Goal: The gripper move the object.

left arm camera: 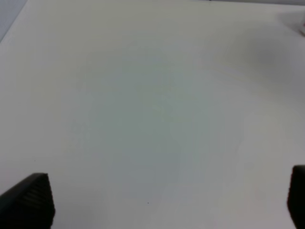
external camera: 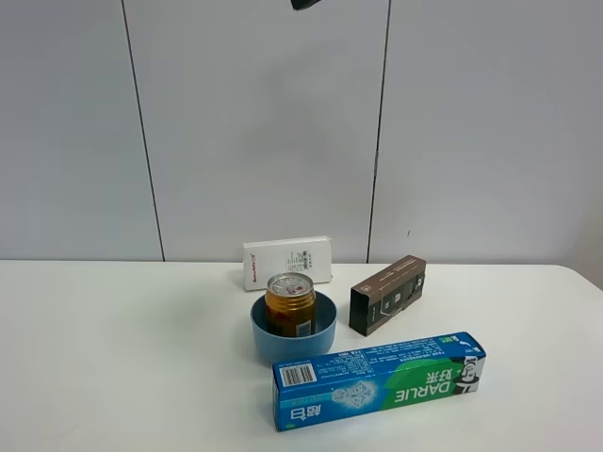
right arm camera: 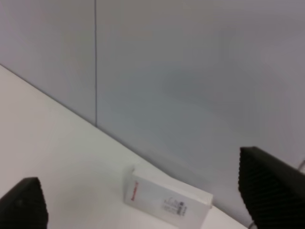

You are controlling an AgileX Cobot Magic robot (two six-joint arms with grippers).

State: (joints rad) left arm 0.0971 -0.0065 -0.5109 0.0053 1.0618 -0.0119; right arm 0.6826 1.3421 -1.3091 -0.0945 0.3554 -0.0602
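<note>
The small gold-yellow drink can (external camera: 289, 303) stands upright inside the round blue bowl (external camera: 323, 337), mid-table. My left gripper (left arm camera: 163, 199) and right gripper (right arm camera: 147, 199) both have jaws spread wide, empty. I fear a finger catching the bowl's rim and tipping the can.

The gold-yellow drink can (external camera: 289, 304), with a silver pull-tab top, stands upright inside the blue bowl (external camera: 325, 331) on the worktop (external camera: 113, 358). The left tool (left arm camera: 163, 199) and right tool (right arm camera: 145, 199) have black ribbed fingers spread wide.
</note>
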